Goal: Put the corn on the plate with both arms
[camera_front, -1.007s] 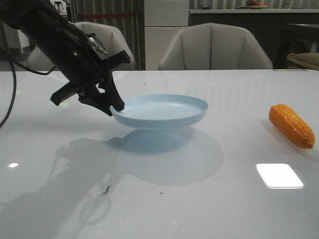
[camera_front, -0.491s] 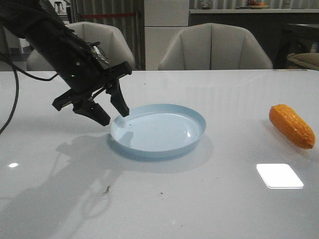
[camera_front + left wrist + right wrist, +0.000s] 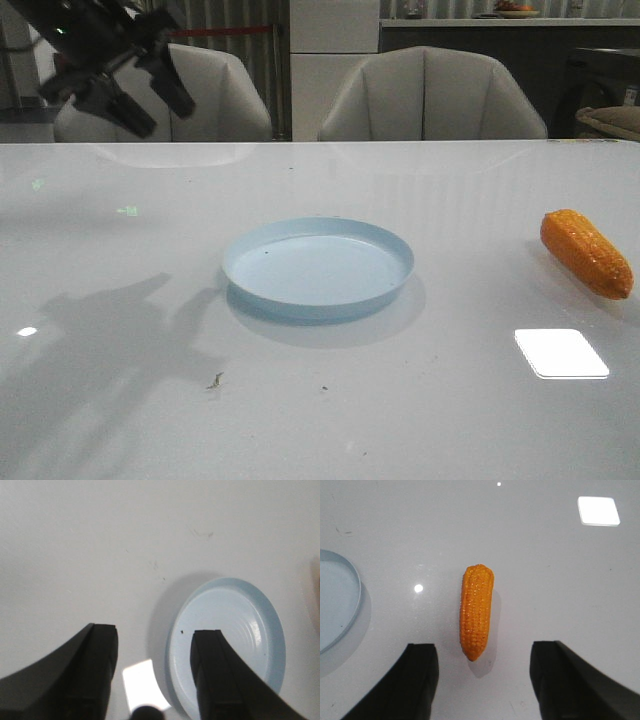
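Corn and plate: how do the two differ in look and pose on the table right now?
The corn is orange, bumpy and elongated, tapering at one end; the plate is pale blue, smooth and round. The corn lies on its side near the table's right edge; the plate sits flat near the middle. Both rest on the white table, apart, and neither is gripped.

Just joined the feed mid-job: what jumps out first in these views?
The orange corn lies alone on the white table, far right, apart from the empty pale blue plate at centre. The right gripper hangs above the corn, jaws open to either side of it, and the left gripper is raised at the far left, open and empty.
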Controlling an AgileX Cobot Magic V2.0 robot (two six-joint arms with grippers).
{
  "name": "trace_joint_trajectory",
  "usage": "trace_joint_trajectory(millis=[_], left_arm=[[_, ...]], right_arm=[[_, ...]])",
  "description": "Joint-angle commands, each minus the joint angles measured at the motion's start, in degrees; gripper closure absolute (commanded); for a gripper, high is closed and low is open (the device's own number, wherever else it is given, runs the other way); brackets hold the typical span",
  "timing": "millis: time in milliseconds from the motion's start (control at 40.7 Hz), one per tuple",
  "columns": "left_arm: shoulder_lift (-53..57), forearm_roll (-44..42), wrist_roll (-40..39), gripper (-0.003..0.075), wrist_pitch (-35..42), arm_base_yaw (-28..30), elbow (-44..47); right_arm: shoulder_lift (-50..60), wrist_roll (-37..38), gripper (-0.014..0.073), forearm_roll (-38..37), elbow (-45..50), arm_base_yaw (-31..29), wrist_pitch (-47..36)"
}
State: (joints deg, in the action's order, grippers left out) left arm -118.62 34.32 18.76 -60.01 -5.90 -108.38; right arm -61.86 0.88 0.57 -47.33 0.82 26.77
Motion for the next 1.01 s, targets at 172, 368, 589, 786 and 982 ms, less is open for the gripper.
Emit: trace_joint_trajectory(millis=[172,368,589,786,982], left_arm=[[15.5,-0.2,10.2,0.0377,4.8,4.8,0.6],[27.2,-3.5,11.4,0.0377,17.2,5.8,14.5],[40.3,-5.0,11.4,0.0377,28.8,5.8,34.9],[47.8,-5.0,11.4,0.0377,29.7,5.8,44.7],[51.2,-5.0,11.4,0.0377,28.4,5.8,46.2]], right_arm=[[-13.4,1.3,0.0083,0.7,-16.5,-0.3,1.2],[-26.9,1.2,0.0081,0.6,-25.9,-0.3,7.3],[-39.2,1.2,0.0081,-0.2,-32.8,-0.3,9.8],[-46.2,1.2,0.0081,0.6,-35.3,-0.3,9.8],[-49.6,1.2,0.0084,0.3,-35.4,-0.3,10.1]])
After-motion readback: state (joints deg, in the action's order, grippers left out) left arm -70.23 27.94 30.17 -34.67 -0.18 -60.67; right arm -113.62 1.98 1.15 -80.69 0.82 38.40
